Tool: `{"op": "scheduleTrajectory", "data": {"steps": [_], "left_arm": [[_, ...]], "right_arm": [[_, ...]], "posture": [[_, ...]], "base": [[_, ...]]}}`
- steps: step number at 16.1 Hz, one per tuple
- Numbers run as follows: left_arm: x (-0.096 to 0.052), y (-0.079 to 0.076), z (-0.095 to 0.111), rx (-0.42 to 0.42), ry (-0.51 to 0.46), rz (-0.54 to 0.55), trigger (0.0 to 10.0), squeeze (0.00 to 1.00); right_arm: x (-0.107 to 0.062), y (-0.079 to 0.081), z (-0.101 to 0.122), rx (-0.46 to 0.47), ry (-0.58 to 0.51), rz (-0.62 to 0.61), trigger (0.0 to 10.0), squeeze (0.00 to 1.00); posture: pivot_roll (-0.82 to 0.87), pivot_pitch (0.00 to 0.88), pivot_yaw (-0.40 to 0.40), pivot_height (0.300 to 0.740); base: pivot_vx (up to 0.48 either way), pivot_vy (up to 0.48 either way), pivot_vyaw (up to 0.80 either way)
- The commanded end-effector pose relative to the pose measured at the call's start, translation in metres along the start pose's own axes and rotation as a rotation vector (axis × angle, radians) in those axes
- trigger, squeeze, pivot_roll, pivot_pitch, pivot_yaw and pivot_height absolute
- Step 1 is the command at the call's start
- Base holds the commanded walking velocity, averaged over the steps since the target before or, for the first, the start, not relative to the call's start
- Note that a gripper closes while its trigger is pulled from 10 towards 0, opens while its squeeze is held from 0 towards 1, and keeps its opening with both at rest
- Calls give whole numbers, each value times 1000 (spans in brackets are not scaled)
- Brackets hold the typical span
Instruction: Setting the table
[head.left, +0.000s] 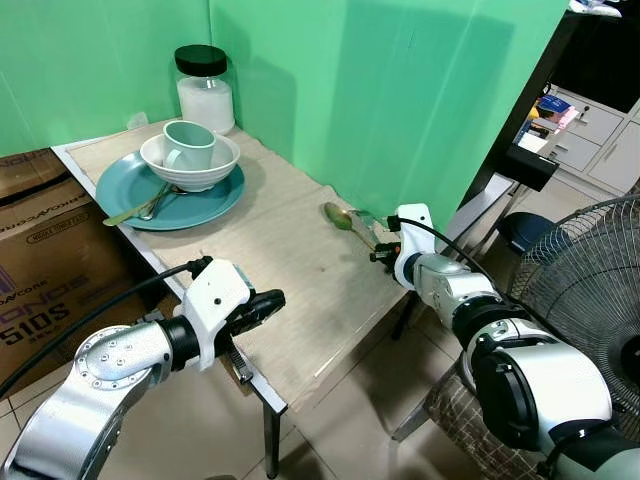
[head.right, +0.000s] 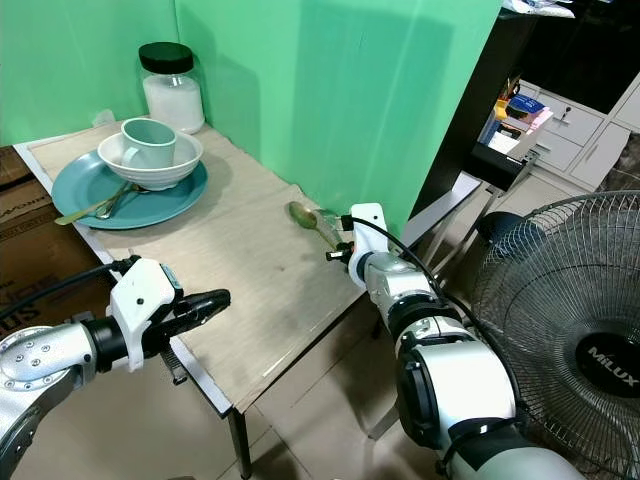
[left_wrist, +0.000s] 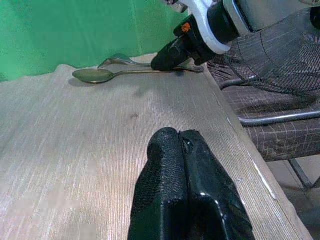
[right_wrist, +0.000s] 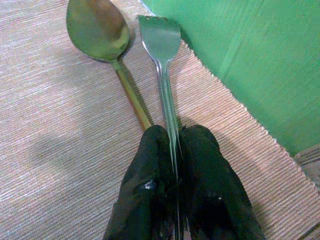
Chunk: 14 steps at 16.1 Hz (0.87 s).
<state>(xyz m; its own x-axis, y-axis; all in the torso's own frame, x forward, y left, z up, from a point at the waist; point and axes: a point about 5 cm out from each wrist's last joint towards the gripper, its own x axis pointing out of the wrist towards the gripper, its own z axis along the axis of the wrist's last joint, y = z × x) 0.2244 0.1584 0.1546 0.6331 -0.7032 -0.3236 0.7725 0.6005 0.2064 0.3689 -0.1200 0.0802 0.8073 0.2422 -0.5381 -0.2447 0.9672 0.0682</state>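
My right gripper (right_wrist: 172, 135) is shut on the handle of a silver fork (right_wrist: 160, 40), which lies flat on the cloth-covered table (head.left: 290, 300) by the green wall. A gold-green spoon (right_wrist: 100, 30) lies right beside the fork, parallel to it (head.left: 338, 215). At the table's far left, a teal plate (head.left: 215, 205) carries a white bowl (head.left: 225, 160) with a pale green mug (head.left: 188, 145) in it. A fork and a spoon (head.left: 140, 208) rest on that plate. My left gripper (head.left: 270, 300) hovers shut and empty over the table's near edge.
A lidded jar of white powder (head.left: 205, 90) stands in the back corner. Left of the table sits a cardboard box (head.left: 50, 260). On the right are a standing fan (head.left: 590, 290) and a chair with a woven seat (head.left: 450, 410). The green wall (head.left: 400, 100) runs along the table's far side.
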Motion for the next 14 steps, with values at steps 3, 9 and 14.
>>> {"op": "scheduleTrajectory", "data": {"steps": [3,9,14], "left_arm": [[2,2,2,6,-3,-14,10000,0],[5,6,5,20,-13,-11,10000,0],[9,7,6,27,-26,-10,10000,0]], "right_arm": [[-1,-6,-6,4,37,-3,0,0],[-1,1,7,-30,-16,88,0,0],[-6,-3,18,-125,-52,201,0,0]], "posture": [[148,2,-115,740],[153,0,-109,740],[148,0,-106,740]], "base": [[0,0,0],[0,0,0],[0,0,0]]}}
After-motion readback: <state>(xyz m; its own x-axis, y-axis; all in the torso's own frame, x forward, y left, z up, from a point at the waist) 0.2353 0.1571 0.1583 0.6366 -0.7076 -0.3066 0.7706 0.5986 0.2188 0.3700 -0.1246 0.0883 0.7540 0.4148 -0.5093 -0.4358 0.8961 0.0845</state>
